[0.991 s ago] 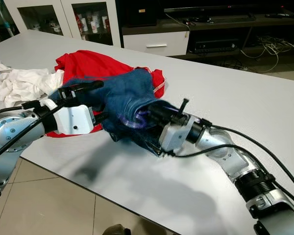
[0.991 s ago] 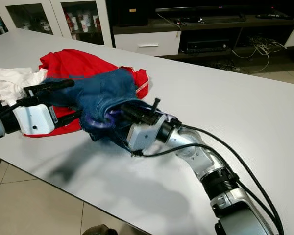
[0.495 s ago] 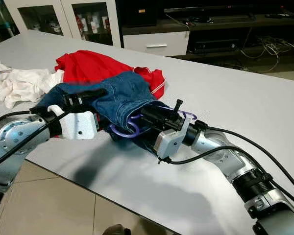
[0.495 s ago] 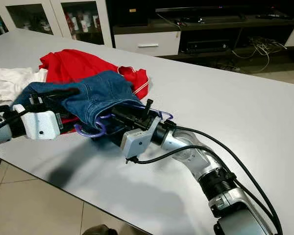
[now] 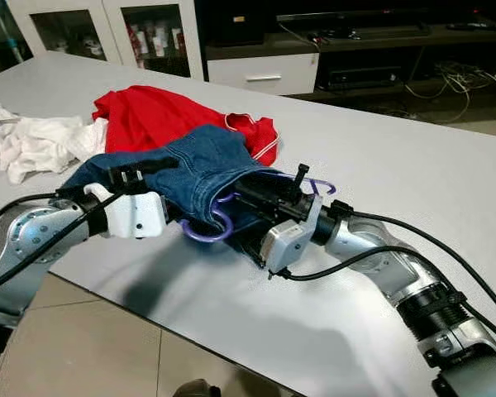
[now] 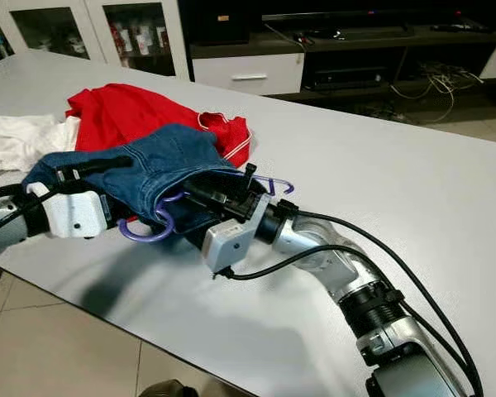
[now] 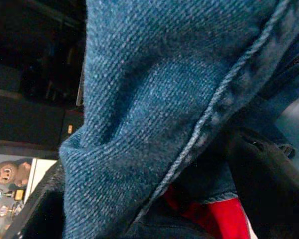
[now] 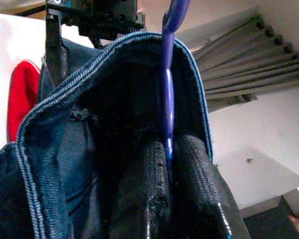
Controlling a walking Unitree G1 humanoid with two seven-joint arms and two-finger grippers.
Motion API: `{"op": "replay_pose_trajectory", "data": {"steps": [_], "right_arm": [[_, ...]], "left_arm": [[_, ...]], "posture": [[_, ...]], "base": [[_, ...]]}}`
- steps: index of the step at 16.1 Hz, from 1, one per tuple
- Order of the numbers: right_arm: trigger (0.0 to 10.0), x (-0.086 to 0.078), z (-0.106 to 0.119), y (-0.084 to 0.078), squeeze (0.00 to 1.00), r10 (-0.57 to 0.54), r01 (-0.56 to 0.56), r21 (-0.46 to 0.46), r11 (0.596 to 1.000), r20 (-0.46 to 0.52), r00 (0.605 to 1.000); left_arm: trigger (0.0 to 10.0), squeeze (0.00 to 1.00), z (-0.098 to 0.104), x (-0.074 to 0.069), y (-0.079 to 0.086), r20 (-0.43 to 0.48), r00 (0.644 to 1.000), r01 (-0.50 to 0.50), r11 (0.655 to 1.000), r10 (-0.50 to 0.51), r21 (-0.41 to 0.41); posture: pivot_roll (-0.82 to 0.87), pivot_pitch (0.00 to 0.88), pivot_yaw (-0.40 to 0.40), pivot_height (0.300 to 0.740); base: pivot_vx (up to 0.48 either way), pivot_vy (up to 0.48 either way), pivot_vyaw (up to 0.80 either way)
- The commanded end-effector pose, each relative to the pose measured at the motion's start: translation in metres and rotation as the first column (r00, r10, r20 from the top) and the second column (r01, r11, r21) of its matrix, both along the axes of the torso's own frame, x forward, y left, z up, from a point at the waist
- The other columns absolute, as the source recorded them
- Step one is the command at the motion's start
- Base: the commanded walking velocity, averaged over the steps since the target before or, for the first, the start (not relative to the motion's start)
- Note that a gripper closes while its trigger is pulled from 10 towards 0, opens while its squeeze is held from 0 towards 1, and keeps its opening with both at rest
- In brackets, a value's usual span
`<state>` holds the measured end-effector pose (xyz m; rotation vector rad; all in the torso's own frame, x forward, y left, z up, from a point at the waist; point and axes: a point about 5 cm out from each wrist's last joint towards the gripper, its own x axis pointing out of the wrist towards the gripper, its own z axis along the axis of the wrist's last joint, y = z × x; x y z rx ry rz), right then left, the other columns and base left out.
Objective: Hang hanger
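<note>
Your right gripper (image 8: 167,199) has both black fingers (image 8: 139,194) clamped on the purple hanger (image 5: 211,230), pinching its thin bar edge-on between the pads, deep inside the denim opening. Your left gripper (image 5: 136,169) has its fingers wide open around the leg part of the blue jeans (image 5: 194,165).

Change over the last second: the hanger was buried in cloth and barely readable, and now its hook curls out clear below the denim edge while a second purple loop shows behind the right wrist. Jeans also sit lower and more spread, left arm has dropped toward the table (image 5: 380,157). My read: hanger is threaded through the garment, so insertion is mostly done, but nothing is hung yet.

Hanger relative to fingers: the bar runs straight out from between the right pads, up past the denim rim. Hook end lies between the two grippers, just beside the left one, near the table edge.

Around it: red garment (image 5: 161,112) under and behind the jeans, touching them; white cloth (image 5: 33,141) further left, apart.
</note>
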<state>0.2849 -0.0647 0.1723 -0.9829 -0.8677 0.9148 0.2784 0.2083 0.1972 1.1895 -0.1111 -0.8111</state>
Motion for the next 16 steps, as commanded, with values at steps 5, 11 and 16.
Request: {"op": "replay_pose_trajectory", "data": {"steps": [5,11,16], "right_arm": [[10.0,-0.009,0.012,0.009,0.0,0.063,-0.067,0.038,0.997,0.094,0.994],[10.0,-0.008,0.007,0.005,0.0,0.05,-0.051,0.008,0.999,0.106,0.993],[10.0,-0.008,-0.002,-0.001,0.0,0.057,-0.05,-0.065,0.997,0.107,0.993]], "left_arm": [[0.0,0.0,-0.019,-0.006,-0.001,-0.089,0.996,0.009,1.0,-0.007,0.019],[0.0,0.0,-0.024,-0.005,-0.002,-0.085,0.996,0.003,1.0,-0.002,0.017],[0.0,0.0,-0.025,-0.004,-0.002,-0.072,0.997,-0.013,1.0,0.015,0.017]], "posture": [[-0.01,0.0,0.057,0.74],[-0.01,0.0,0.058,0.74],[-0.01,0.0,0.049,0.74]], "base": [[0.0,0.0,0.0],[0.0,0.0,0.0],[0.0,0.0,0.0]]}}
